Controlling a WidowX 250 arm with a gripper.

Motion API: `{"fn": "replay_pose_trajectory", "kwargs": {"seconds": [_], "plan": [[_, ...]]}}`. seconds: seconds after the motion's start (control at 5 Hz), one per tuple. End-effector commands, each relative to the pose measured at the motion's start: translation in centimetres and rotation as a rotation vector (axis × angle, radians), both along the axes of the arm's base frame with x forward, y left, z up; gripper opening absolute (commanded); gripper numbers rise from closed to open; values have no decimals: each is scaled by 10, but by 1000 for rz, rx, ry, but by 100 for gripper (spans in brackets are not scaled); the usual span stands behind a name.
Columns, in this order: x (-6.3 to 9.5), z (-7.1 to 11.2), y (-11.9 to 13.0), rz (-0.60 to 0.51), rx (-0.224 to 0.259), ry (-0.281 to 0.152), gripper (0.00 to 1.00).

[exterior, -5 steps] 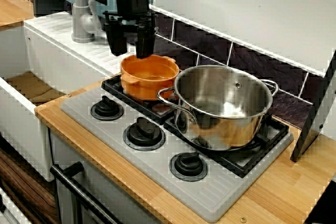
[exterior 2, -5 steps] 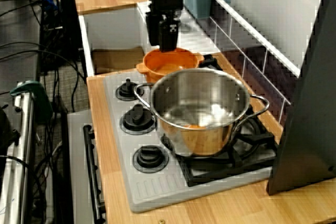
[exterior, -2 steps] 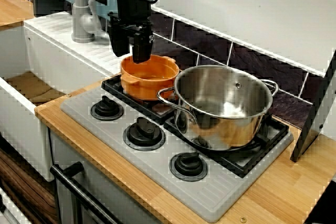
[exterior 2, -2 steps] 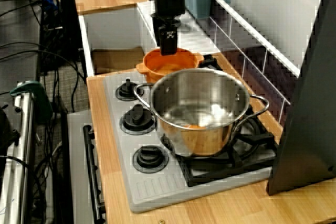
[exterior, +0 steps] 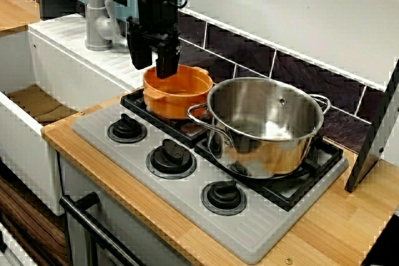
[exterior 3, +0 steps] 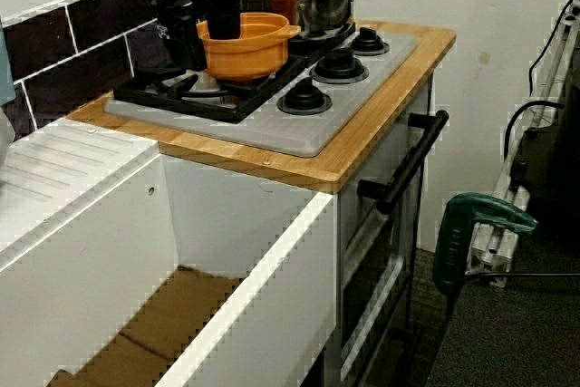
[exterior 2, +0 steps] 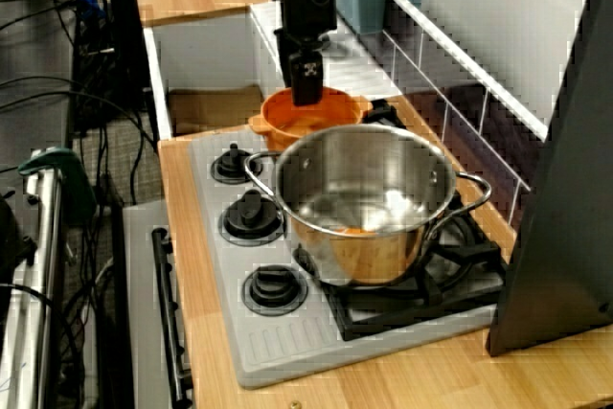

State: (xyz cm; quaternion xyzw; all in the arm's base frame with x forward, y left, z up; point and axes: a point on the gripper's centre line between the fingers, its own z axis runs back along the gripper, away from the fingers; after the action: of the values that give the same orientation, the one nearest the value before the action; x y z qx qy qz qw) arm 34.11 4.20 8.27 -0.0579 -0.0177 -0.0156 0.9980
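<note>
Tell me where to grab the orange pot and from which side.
Take the orange pot by its rim wall on the side away from the steel pot, probably coming straight down. It stands upright and open, the thin wall fits between fingers, and the steel pot crowds the other side. The gripper hangs open there.

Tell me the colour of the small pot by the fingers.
The small pot is orange, clearest in the view from the stove's front.

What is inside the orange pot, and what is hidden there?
One finger of the hand reaches inside the orange pot at its far rim. The floor that shows looks bare; the part behind the near wall is hidden.
</note>
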Motion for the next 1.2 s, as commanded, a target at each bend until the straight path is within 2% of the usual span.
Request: {"fn": "replay_pose_trajectory", "kwargs": {"seconds": [0.0,0.2,0.6,0.8,1.0], "plan": [[-2,14,-2,-7,16,-53,65],[0,16,0,10,4,-49,0],[1,25,-1,51,-27,-56,0],[-1,26,0,133,-55,-34,0],[-5,28,-5,179,-59,-28,0]]}}
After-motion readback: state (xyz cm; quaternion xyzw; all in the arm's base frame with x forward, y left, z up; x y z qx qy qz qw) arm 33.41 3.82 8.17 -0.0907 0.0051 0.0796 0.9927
